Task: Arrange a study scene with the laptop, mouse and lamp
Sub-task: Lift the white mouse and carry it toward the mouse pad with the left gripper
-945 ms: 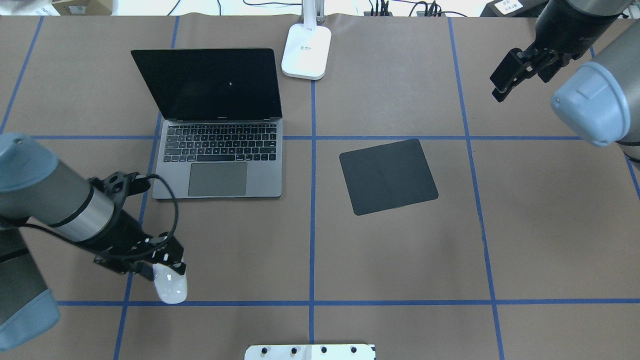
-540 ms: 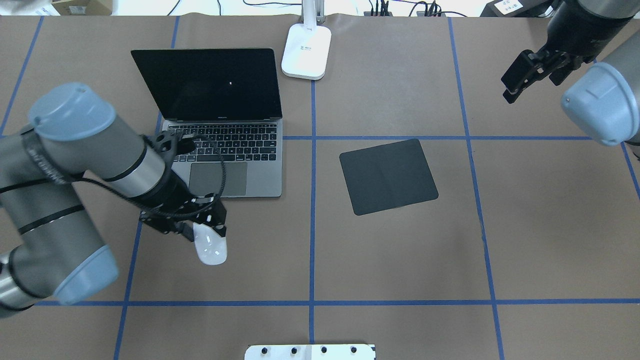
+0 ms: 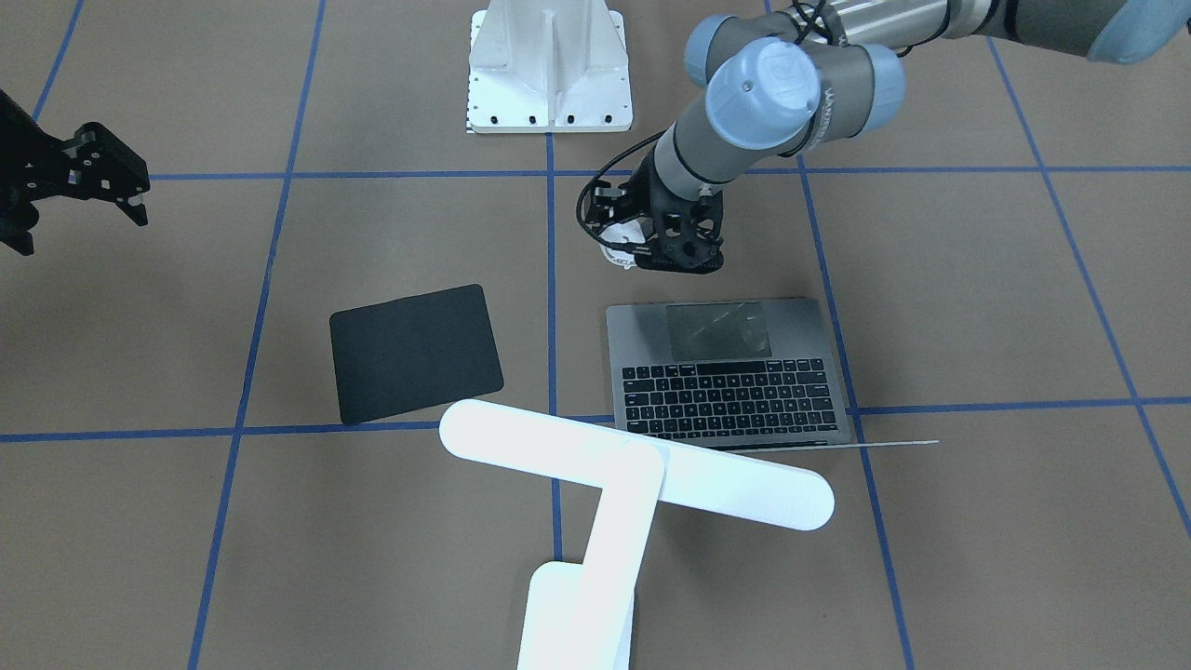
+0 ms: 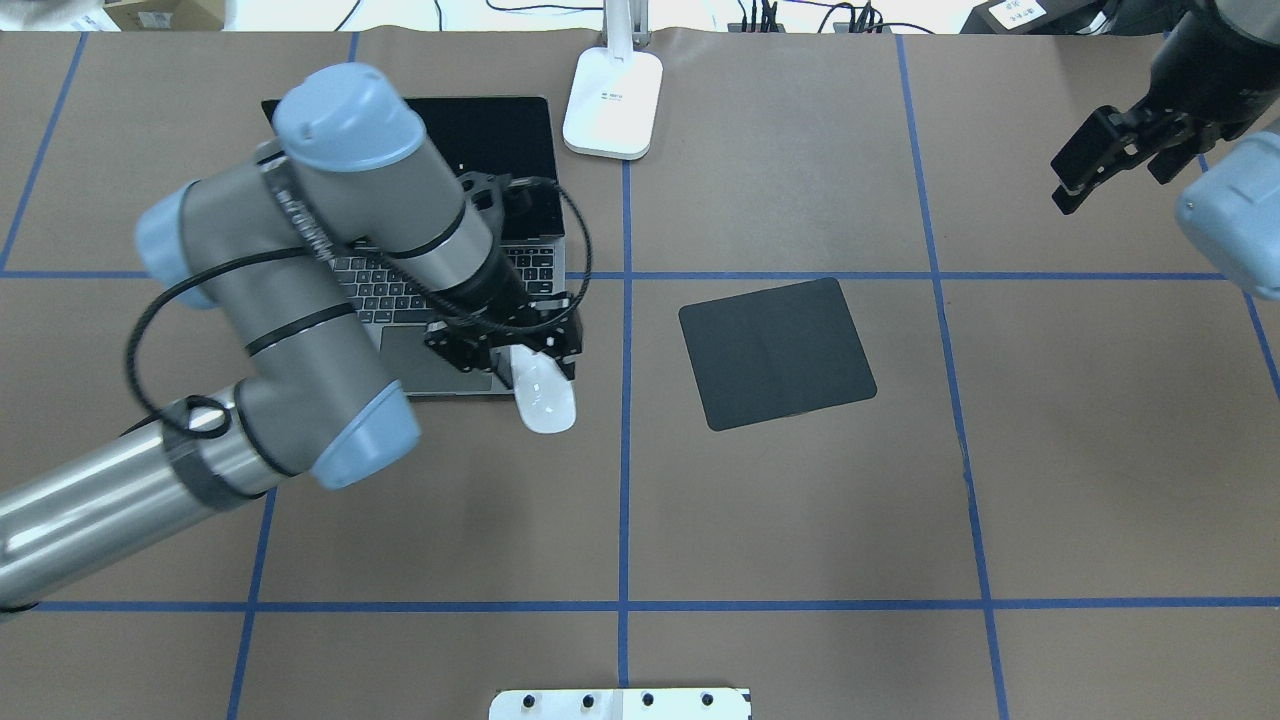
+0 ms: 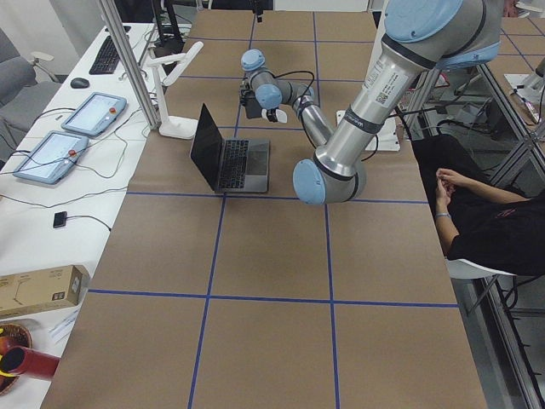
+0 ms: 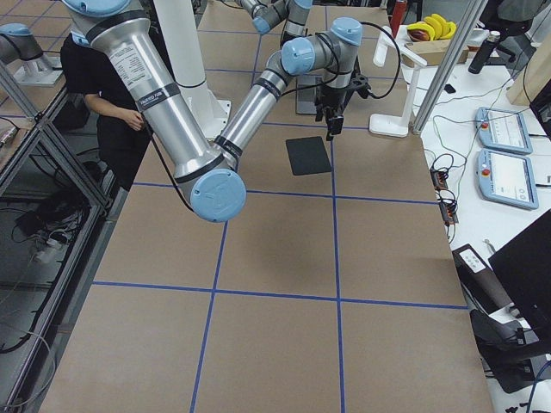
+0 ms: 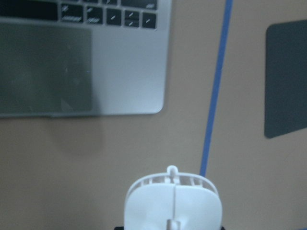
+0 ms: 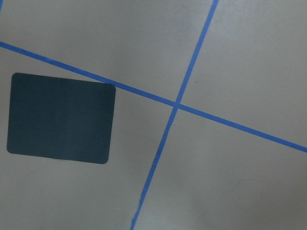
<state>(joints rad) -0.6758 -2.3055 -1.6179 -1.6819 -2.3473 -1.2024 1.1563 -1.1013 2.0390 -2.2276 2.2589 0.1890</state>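
The open dark-grey laptop [image 4: 452, 300] lies left of centre, partly hidden by my left arm; it also shows in the front-facing view [image 3: 726, 372]. My left gripper [image 4: 535, 362] is shut on the white mouse [image 4: 546, 402] and holds it well above the table at the laptop's front right corner. The mouse fills the bottom of the left wrist view [image 7: 173, 206]. The white T-shaped lamp [image 3: 633, 475] stands behind the laptop, its base [image 4: 613, 100] at the far edge. My right gripper [image 4: 1095, 165] is open and empty, high at the far right.
A black rectangular mat [image 4: 777, 352] lies right of the centre line, about a hand's width from the mouse; it also shows in the right wrist view [image 8: 60, 117]. A white bolted pedestal [image 4: 620, 703] sits at the near edge. Blue tape lines grid the brown table.
My left arm has carried the mouse from the near left of the table up and rightward to the laptop's front right corner. My right gripper has drifted slightly to the right.
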